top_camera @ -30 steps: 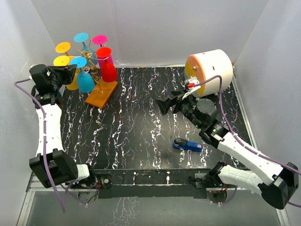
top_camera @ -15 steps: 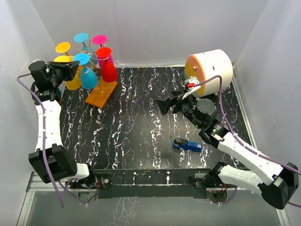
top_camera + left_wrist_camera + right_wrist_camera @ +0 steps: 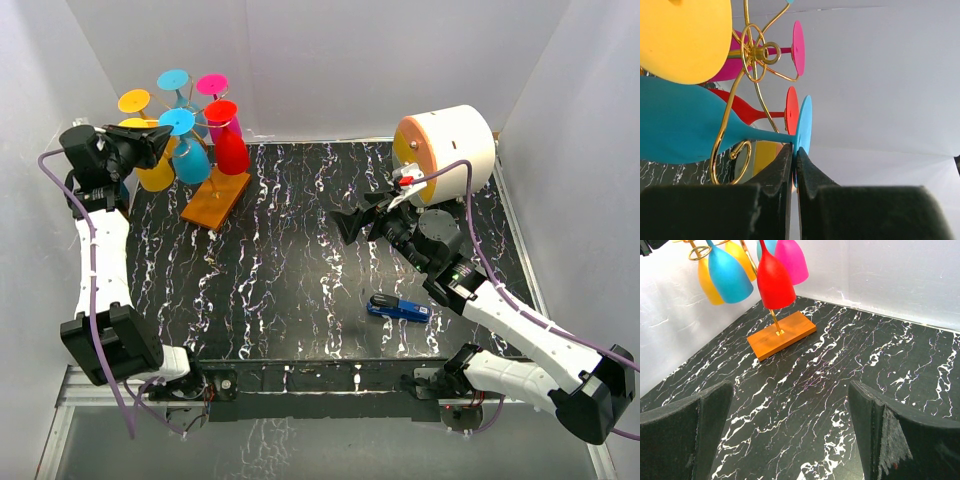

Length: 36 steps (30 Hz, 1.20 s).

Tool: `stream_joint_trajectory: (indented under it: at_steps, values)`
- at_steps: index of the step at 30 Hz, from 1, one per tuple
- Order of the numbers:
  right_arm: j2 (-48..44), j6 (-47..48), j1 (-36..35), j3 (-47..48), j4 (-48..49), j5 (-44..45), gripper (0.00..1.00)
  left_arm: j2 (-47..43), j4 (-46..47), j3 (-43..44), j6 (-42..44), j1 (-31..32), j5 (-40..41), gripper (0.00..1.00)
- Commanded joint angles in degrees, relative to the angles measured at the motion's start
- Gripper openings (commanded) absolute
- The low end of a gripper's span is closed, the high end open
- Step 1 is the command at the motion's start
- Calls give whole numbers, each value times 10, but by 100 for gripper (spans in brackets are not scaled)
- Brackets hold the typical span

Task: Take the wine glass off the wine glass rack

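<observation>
Hanging bowl-down and tilted at the front of the wine glass rack (image 3: 216, 198), the blue wine glass (image 3: 191, 163) had its stem close against one of the rack's curled gold arms and its round foot turned up and outward; whether the stem sat inside the curl or just beside it could not be told. The left gripper (image 3: 794, 150) was nipped almost fully closed on the rim of that blue foot, its two black fingers (image 3: 775, 175) pressed near together with the disc's edge between their tips; in the overhead view it reached in from beside the left wall. The rack stood in the far left corner of the table (image 3: 300, 280), its flat orange base lying at a slant on the black, white-veined surface; a red glass (image 3: 231, 148), a yellow glass (image 3: 155, 176) and a pink glass (image 3: 790, 260) hung from its other arms, bowls down, crowded close around the blue one. The right gripper (image 3: 347, 222) hovered well apart from the rack, over the right half of the table, its jaws spread wide and holding nothing; its own camera looked across the marble toward the rack. Behind it a white drum (image 3: 455, 145) with an orange face lay on its side by the far wall; a small blue tool (image 3: 400, 308) lay on the table near the right arm.
</observation>
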State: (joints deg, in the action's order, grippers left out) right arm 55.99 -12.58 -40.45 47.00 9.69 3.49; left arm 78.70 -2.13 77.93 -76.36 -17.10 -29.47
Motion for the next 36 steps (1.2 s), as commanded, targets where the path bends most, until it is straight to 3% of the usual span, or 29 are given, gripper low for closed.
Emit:
stream_joint_trajectory:
  at_steps: [1, 15, 28, 32, 34, 36]
  values:
    - [1, -4, 2, 1, 42, 6, 98, -6, 9, 29, 11, 11, -41, 0]
    - [3, -6, 2, 1, 41, 3, 98, 0, -5, 24, 32, 39, -53, 0]
    - [30, -41, 2, 18, 41, -44, 98, -111, 62, -54, 33, 105, -114, 0]
    - [41, -76, 2, 27, 53, -75, 98, -154, 190, -127, -65, 132, -133, 0]
    - [50, -110, 2, 40, 63, -95, 98, -177, 287, -160, -146, 149, -116, 0]
    - [62, -162, 2, 60, 74, -109, 98, -192, 323, -164, -189, 162, -92, 0]
